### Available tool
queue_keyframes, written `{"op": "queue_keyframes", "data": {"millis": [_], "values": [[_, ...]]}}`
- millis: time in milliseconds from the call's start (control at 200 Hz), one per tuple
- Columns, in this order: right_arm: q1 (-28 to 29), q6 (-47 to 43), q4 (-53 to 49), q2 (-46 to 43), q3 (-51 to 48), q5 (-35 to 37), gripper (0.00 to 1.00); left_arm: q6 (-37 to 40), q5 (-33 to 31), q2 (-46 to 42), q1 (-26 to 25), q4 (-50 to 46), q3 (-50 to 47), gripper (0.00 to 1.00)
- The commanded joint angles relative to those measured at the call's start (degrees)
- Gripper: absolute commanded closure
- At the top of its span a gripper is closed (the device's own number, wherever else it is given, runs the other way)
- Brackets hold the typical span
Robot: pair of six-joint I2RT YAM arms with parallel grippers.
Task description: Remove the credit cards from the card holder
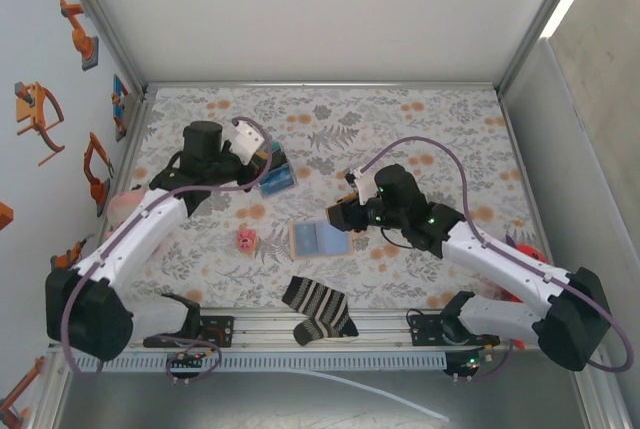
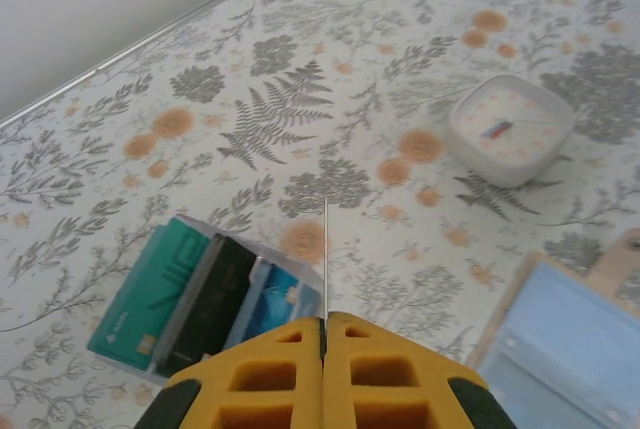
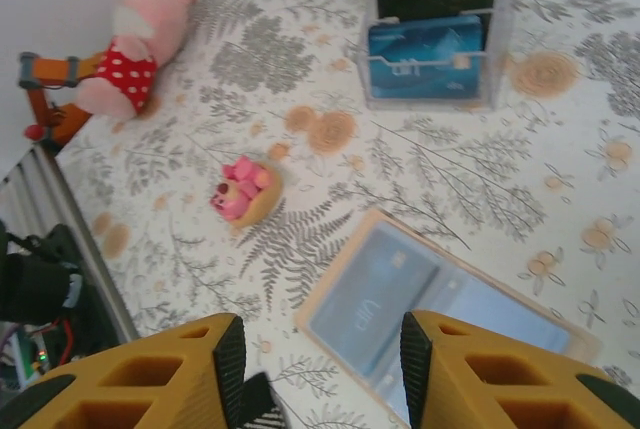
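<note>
We see the right gripper (image 3: pixel 318 369) with jaws apart above the open tan bifold wallet (image 3: pixel 450 304) at lower frame; the left gripper (image 2: pixel 324 327) is pressed together.

my fingers (image 3: pixel 480 374) r yellow w/ black edges. tablecloth (image 1: pixel 420 139): pale grey, grey ferns + orange flowers. card holder (image 1: pixel 318 239) tan rim, blue-grey inside. sock (image 1: pixel 318 307) black w/ pale stripes. lil toy (image 3: pixel 240 192) pink, plush (image 3: pixel 135 59) pink w/ red-n-white dots.

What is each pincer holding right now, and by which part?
The left pincer is shut on what looks like a thin card, seen edge-on, pinched by its near end. The right pincer stands open above the wallet, holding nothing.
</note>
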Motion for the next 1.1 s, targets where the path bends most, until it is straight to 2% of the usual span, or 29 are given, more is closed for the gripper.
{"op": "queue_keyframes", "data": {"millis": [0,245,541,972,1097], "values": [[0.6,2.8,-3.0,1.1,1.0,6.3,0.55,6.2,4.8,4.9,2.7,5.2,2.2,1.0],[0.8,5.1,-3.6,3.0,0.6,10.0,0.55,11.6,5.3,15.6,4.6,2.3,9.0,0.99],[0.8,5.4,-4.1,4.9,1.6,10.8,0.55,13.4,5.5,24.2,4.9,2.3,12.2,0.99],[0.8,5.2,-4.0,5.4,2.1,10.3,0.55,16.5,4.3,29.4,4.9,-1.3,14.8,1.0],[0.8,5.2,-4.1,5.1,1.9,10.3,0.55,17.0,4.1,30.8,4.9,-1.9,15.5,0.95]]}}
